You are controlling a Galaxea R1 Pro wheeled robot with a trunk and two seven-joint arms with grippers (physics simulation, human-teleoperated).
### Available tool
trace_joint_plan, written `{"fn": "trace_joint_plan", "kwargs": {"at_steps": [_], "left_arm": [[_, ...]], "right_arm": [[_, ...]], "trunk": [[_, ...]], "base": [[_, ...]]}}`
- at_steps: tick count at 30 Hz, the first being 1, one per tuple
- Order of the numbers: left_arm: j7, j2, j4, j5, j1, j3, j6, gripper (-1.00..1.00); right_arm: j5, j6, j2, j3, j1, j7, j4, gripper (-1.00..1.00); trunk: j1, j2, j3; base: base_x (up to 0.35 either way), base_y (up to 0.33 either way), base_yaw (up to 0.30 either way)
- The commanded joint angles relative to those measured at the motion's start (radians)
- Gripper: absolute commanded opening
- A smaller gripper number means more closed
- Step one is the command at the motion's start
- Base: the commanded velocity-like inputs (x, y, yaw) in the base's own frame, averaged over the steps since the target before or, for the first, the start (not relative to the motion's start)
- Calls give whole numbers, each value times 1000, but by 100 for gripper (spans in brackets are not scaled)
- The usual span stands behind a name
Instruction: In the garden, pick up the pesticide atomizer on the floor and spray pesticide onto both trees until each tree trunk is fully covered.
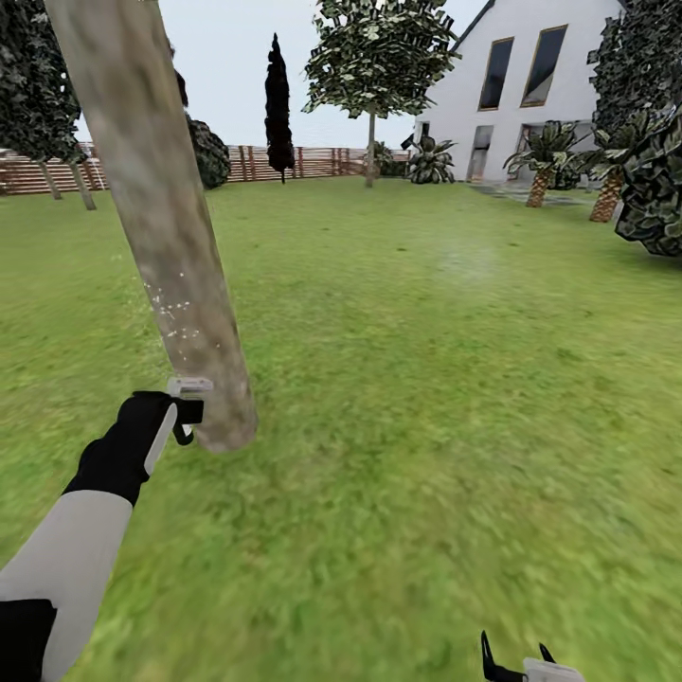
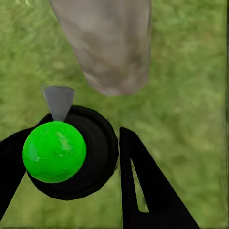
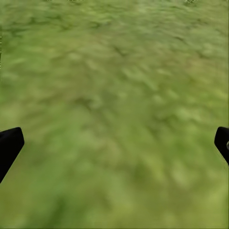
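The left gripper (image 2: 95, 162) is closed on the pesticide atomizer (image 2: 55, 151), nozzle aimed at the near tree trunk (image 1: 175, 246) base so pesticide specks (image 1: 170, 308) land on bark. The right gripper (image 3: 114, 143) hangs wide open, holding nothing, over the grass floor (image 3: 114, 71).

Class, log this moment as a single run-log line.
left gripper: shut on atomizer | nozzle facing tree trunk | pesticide specks on bark | right gripper: open over grass

The tree trunk (image 1: 161, 218) runs off the head view's top edge; the right gripper (image 1: 519, 669) is cut by its bottom edge.
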Motion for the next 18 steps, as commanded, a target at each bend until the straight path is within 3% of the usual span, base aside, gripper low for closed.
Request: {"fn": "trace_joint_plan", "kwargs": {"at_steps": [1, 5, 8, 18], "left_arm": [[0, -7, 0, -7, 0, 1, 0, -100], [1, -12, 2, -8, 4, 2, 1, -100], [1, -13, 58, -8, 15, 3, -1, -100], [1, -14, 73, -8, 19, 4, -2, -100]], "right_arm": [[0, 0, 0, 0, 0, 0, 0, 100], [0, 0, 0, 0, 0, 0, 0, 100], [0, 0, 0, 0, 0, 0, 0, 100], [0, 0, 1, 0, 0, 0, 0, 100]], "trunk": [[0, 0, 0], [0, 0, 0], [0, 0, 0], [0, 0, 0]], "base": [[8, -275, 274], [94, -272, 276], [197, -230, 213], [215, -211, 12]]}}
